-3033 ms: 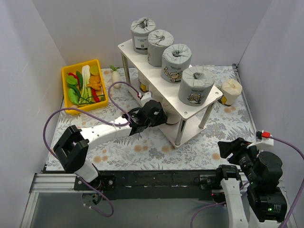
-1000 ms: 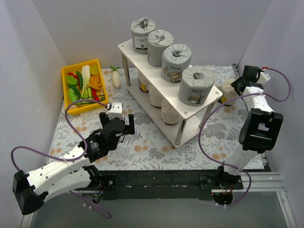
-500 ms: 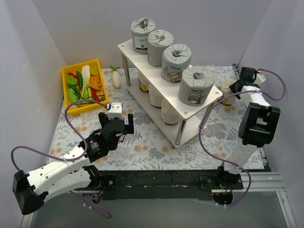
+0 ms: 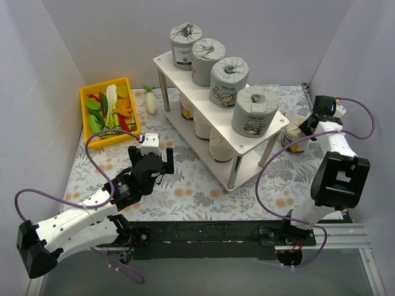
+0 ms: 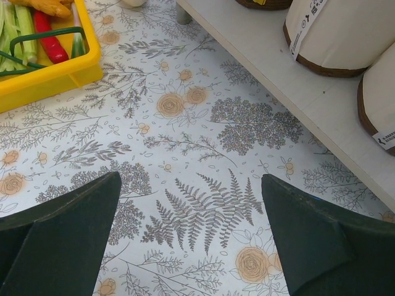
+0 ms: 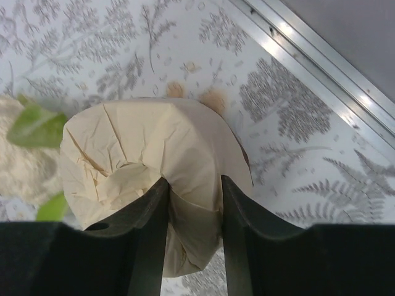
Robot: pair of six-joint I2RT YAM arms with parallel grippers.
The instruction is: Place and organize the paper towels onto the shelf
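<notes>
Four grey paper towels stand in a row on the top board of the shelf. Three cream rolls sit on its lower board, all of them at least partly showing in the left wrist view. One more cream roll is off the shelf's right end, and my right gripper is shut on it. In the right wrist view the jaws pinch this roll's wrapping beside the twisted top. My left gripper hangs open over the floral mat left of the shelf, nothing between its fingers.
A yellow bin of vegetables stands at the back left, its corner in the left wrist view. A white radish lies between the bin and the shelf. A metal rail and the right wall run close behind the held roll.
My right arm swung from its base to the cream roll, the jaws closed on it, and the roll has shifted slightly nearer. My left arm withdrew from under the shelf, then stayed still.
</notes>
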